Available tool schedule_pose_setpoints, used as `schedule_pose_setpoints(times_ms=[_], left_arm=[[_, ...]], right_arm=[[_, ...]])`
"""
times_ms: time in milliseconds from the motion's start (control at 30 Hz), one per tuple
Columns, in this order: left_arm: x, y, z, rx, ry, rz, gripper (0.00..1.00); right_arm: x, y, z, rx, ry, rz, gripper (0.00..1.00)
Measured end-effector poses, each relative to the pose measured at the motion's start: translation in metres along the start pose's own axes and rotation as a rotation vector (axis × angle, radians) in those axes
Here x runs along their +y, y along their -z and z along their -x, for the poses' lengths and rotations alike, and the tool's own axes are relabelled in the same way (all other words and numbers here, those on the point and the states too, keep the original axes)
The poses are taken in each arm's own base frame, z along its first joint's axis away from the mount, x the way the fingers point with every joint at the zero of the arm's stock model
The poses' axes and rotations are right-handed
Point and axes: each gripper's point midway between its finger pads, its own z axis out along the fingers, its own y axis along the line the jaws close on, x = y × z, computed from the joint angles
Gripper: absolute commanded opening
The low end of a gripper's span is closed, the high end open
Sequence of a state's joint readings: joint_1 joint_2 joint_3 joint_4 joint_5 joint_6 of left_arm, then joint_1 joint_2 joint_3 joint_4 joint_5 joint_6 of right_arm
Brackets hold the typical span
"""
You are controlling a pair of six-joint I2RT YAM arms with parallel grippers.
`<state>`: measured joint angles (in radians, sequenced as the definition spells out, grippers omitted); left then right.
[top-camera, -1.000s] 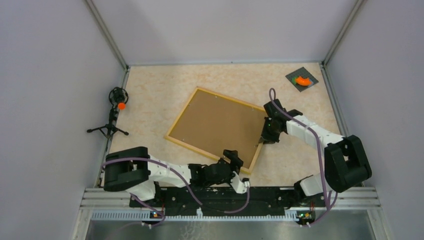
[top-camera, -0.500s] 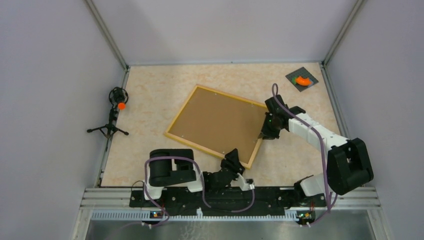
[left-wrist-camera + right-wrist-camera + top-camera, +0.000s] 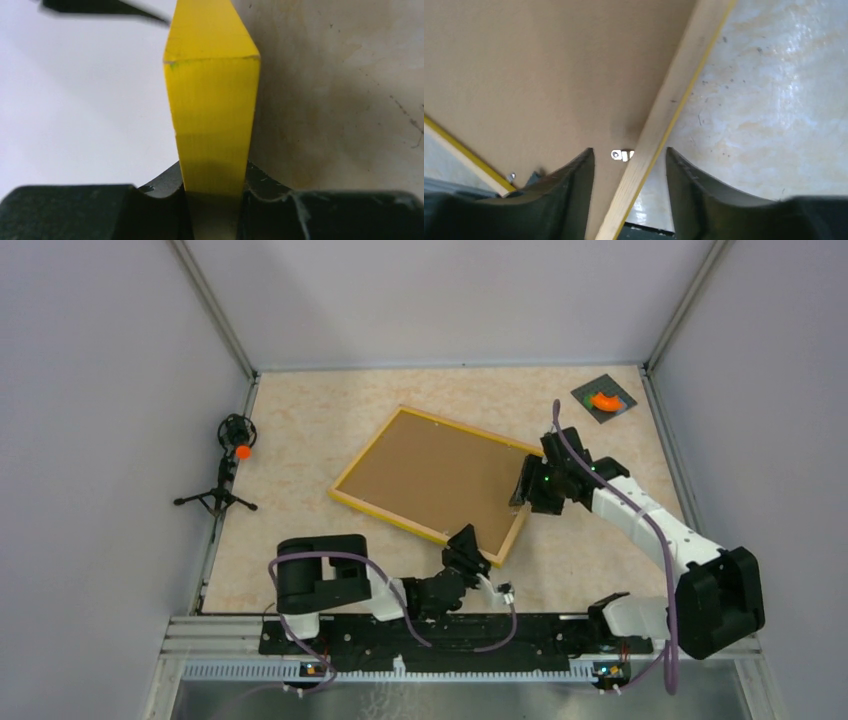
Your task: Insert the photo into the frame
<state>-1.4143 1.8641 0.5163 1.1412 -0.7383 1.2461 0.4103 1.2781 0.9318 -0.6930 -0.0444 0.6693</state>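
The frame (image 3: 400,523) is held back-up and skewed above mid-worktop (image 3: 310,410), its near corner pinched by the left gripper (image 3: 215,185), its right rail between the right gripper (image 3: 629,155)'s spread fingers, seemingly untouched, with bare surface toward the far and left edges.

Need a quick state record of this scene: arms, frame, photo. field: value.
frame: held up off table, back side up, brown backing showing
photo: not visible
left gripper: shut on frame's near edge, by the corner
right gripper: open, straddling frame's right rail
other: tripod at left; grey pad at far right
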Motion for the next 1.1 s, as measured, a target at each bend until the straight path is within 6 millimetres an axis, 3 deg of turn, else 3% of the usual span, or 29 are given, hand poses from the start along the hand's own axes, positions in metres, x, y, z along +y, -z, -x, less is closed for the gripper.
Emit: schedule_pose_setpoints(times_ms=[133,267,367,500,600,733,800,1100], left_arm=[[0.003,0.003,0.001,0.004,0.020,-0.058,0.00],[0.018,0.002,0.008,0.017,0.080,-0.084,0.00],[0.039,0.000,0.015,0.021,0.155,-0.072,0.00],[0.069,0.001,0.024,0.018,0.259,-0.031,0.00],[0.092,0.001,0.029,0.024,0.344,0.019,0.00],[0.120,0.003,0.035,0.014,0.432,0.067,0.00],[0.135,0.007,0.038,-0.003,0.485,0.089,0.00],[0.218,0.029,0.042,-0.147,0.835,0.190,0.00]], right_arm=[[0.017,0.015,0.005,-0.030,0.055,0.096,0.84],[0.034,0.046,0.026,-0.096,0.107,0.144,0.91],[0.051,0.088,0.053,-0.205,0.135,0.188,0.90],[0.068,0.167,0.079,-0.396,0.142,0.277,0.89],[0.074,0.229,0.086,-0.547,0.139,0.366,0.89],[0.070,0.278,0.087,-0.663,0.129,0.412,0.88],[0.066,0.288,0.087,-0.694,0.121,0.409,0.88],[0.040,0.285,0.084,-0.748,0.078,0.328,0.88]])
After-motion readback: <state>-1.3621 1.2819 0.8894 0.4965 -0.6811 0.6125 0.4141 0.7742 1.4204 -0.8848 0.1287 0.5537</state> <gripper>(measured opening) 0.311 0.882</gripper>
